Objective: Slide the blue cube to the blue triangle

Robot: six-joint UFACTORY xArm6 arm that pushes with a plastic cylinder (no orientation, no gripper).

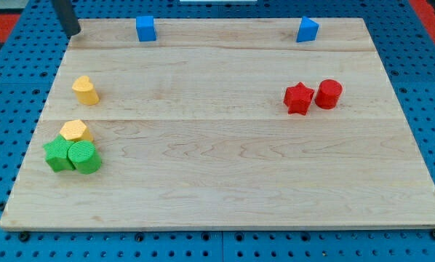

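Note:
The blue cube (145,28) sits near the top edge of the wooden board, left of centre. The blue triangle (307,29) sits near the top edge toward the view's right, far from the cube. My tip (73,33) is at the board's top left corner, well to the left of the blue cube and not touching any block.
A yellow block (86,90) stands at the left. Lower left, a yellow hexagon (75,130) touches a green star-like block (57,155) and a green cylinder (84,157). A red star (298,99) and red cylinder (329,94) sit together at the right. The board (225,189) lies on a blue pegboard.

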